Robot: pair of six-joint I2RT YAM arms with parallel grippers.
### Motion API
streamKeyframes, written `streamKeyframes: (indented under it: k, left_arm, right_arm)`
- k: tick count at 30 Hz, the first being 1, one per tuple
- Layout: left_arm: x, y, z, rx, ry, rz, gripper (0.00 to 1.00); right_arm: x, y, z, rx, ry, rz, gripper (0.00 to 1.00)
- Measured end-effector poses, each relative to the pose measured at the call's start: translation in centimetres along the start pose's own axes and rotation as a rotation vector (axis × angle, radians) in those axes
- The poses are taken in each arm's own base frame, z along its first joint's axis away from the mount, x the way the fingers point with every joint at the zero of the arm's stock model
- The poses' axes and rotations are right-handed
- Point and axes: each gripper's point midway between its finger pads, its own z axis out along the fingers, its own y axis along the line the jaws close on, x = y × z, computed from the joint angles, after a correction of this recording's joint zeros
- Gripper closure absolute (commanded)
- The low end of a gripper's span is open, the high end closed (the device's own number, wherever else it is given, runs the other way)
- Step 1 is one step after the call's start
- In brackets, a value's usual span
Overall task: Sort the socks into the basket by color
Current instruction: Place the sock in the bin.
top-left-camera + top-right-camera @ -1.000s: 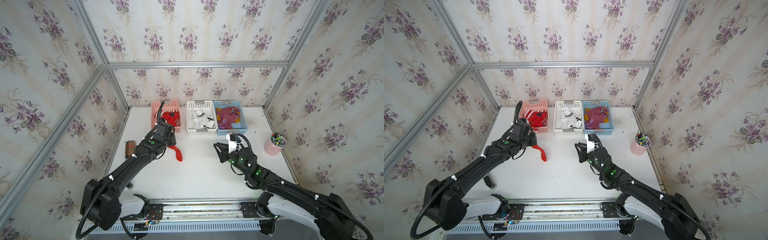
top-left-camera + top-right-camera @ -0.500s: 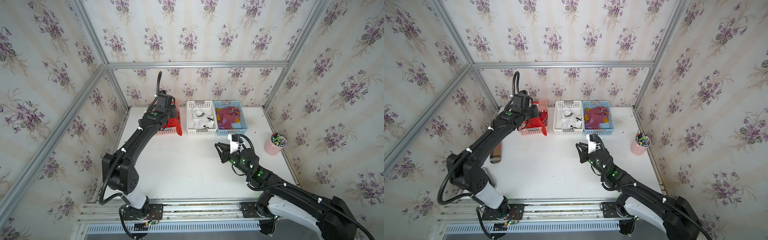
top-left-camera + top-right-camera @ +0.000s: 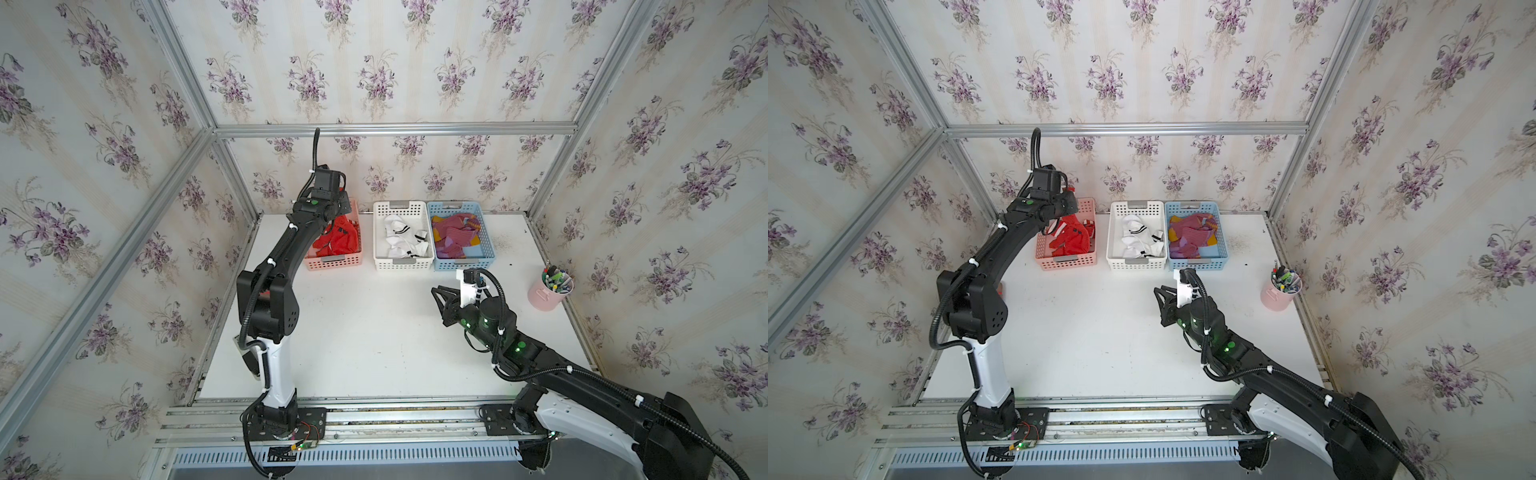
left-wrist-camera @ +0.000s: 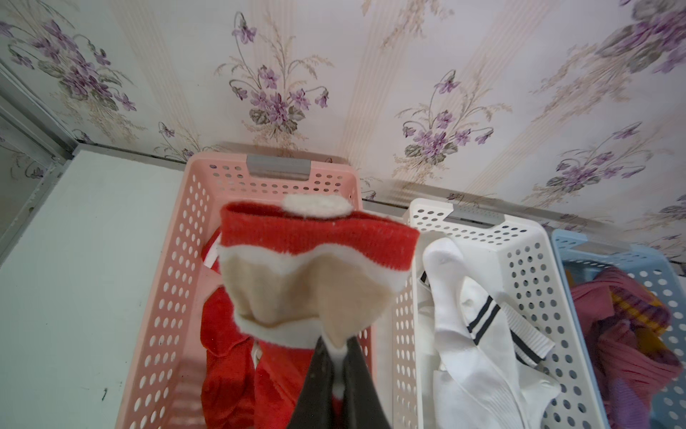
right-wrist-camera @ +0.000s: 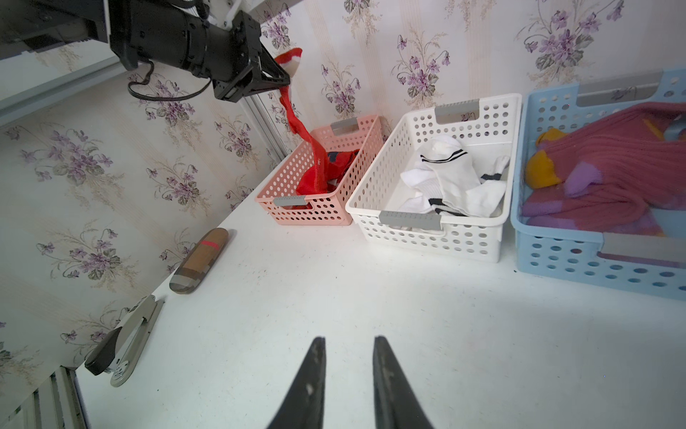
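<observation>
My left gripper [image 4: 336, 345] is shut on a red Santa-face sock [image 4: 315, 237] and holds it above the pink basket [image 4: 170, 260]. In the right wrist view the sock [image 5: 297, 122] dangles from that gripper [image 5: 276, 76], its lower end down among the red socks [image 3: 336, 243] in the basket. White socks with black bands [image 3: 401, 241] fill the white basket [image 3: 401, 264]. Maroon socks [image 3: 455, 235] lie in the blue basket [image 3: 465, 264]. My right gripper [image 5: 349, 340] hovers open and empty over the bare table, in front of the blue basket [image 5: 557, 256].
A pink cup of pens [image 3: 550, 291] stands at the table's right edge. A brown plaid case [image 5: 200, 260] and a grey stapler-like tool [image 5: 122, 345] lie along the left wall. The three baskets line the back wall.
My left arm has risen from the table's left middle and swung back over the pink basket, carrying the red sock. The right arm has barely moved.
</observation>
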Motion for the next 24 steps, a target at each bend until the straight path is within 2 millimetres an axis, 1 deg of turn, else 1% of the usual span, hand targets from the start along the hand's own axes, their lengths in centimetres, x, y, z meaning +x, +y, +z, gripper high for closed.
streamKeyframes:
  k: [5, 7, 10, 13, 17, 21, 24]
  left_arm:
    - [3.3, 1.9, 4.4, -0.057, 0.087, 0.006, 0.96]
    - [4.6, 2.6, 5.8, -0.074, 0.121, 0.008, 0.96]
    - [6.1, 3.0, 7.4, -0.088, 0.157, 0.013, 0.96]
    - [6.9, 3.0, 8.4, -0.090, 0.176, 0.017, 0.96]
    - [7.1, 3.4, 9.7, -0.116, 0.185, 0.030, 0.96]
    - [7.4, 5.2, 10.9, -0.166, 0.202, 0.037, 0.96]
    - [7.9, 6.8, 11.6, -0.199, 0.228, 0.033, 0.96]
  right_arm:
    - [0.4, -0.2, 0.2, 0.010, 0.014, -0.002, 0.76]
    - [0.6, -0.3, 0.3, 0.013, 0.022, -0.002, 0.76]
    - [0.6, -0.4, 0.3, 0.016, 0.022, -0.002, 0.76]
    - [0.6, -0.4, 0.3, 0.019, 0.021, -0.003, 0.76]
    - [0.7, -0.5, 0.3, 0.027, 0.023, -0.003, 0.76]
    - [0.8, -0.7, 0.4, 0.037, 0.025, -0.004, 0.76]
    - [0.9, -0.9, 0.5, 0.044, 0.029, -0.006, 0.76]
